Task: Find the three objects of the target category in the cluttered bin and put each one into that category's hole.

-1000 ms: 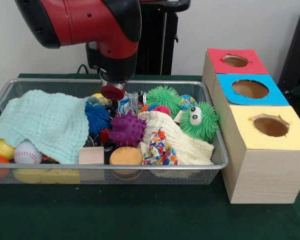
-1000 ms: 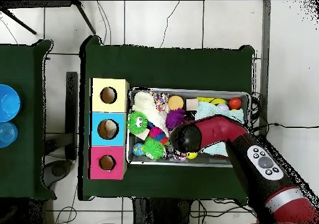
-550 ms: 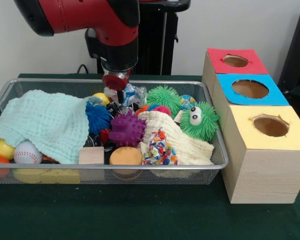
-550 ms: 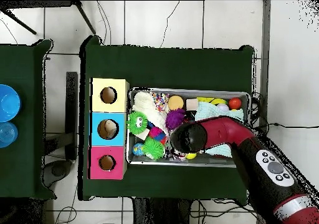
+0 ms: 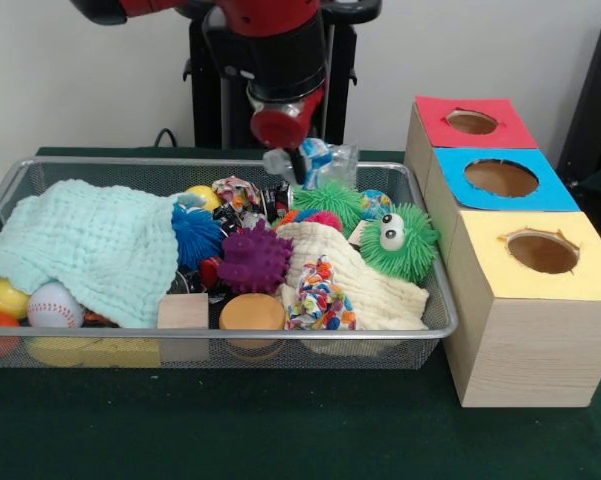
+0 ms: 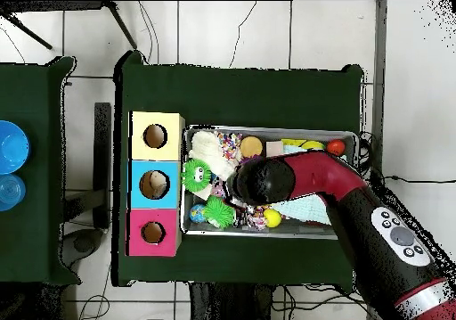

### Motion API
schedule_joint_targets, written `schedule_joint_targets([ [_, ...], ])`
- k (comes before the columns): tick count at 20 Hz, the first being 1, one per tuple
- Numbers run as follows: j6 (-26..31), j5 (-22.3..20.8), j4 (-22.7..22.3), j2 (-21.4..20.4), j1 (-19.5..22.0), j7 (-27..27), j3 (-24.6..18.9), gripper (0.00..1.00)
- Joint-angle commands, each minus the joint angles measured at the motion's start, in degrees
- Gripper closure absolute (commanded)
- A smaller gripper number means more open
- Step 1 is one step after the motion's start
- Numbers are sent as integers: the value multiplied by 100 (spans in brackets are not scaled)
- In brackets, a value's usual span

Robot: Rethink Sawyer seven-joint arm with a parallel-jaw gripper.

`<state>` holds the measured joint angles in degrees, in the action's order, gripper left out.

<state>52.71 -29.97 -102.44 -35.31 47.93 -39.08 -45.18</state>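
arm (image 5: pixel 270 30): reaching down from above | gripper (image 5: pixel 298 163): raised, clamped on a crinkly plastic bottle

We saw the front view evenly and softly lit, with no hard shadows; only a faint dark band lay under the wire bin (image 5: pixel 435 300) on the green worktop (image 5: pixel 280 430). The arm (image 5: pixel 280 40) showed slight motion blur, and a dull highlight sat on its red shell. From overhead, the pale floor (image 6: pixel 267 31) looked bright, the cloth dark and flat.
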Motion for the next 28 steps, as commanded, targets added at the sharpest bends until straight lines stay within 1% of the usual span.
schedule_joint_targets([
  [1,-425,757,-483,184,376,49,-936,100],
  [3,-603,923,-495,285,449,-53,-1109,100],
  [4,-621,974,-508,299,474,-78,-1156,100],
  [5,-646,1130,-544,294,532,-142,-1307,100],
  [7,-791,1283,-641,312,570,-297,-1475,100],
  [10,-1107,1391,-773,329,475,-611,-1569,100],
  [11,-1366,1401,-847,376,413,-786,-1577,100],
  [17,-2390,1431,-1086,588,40,-1323,-1495,100],
  [20,-2763,1469,-1120,714,-151,-1438,-1380,100],
  [21,-2874,1500,-1123,816,-225,-1465,-1332,100],
  [25,-2952,1609,-1095,987,-493,-1474,-1047,100],
  [28,-2868,1700,-1126,1040,-572,-1444,-893,100],
])
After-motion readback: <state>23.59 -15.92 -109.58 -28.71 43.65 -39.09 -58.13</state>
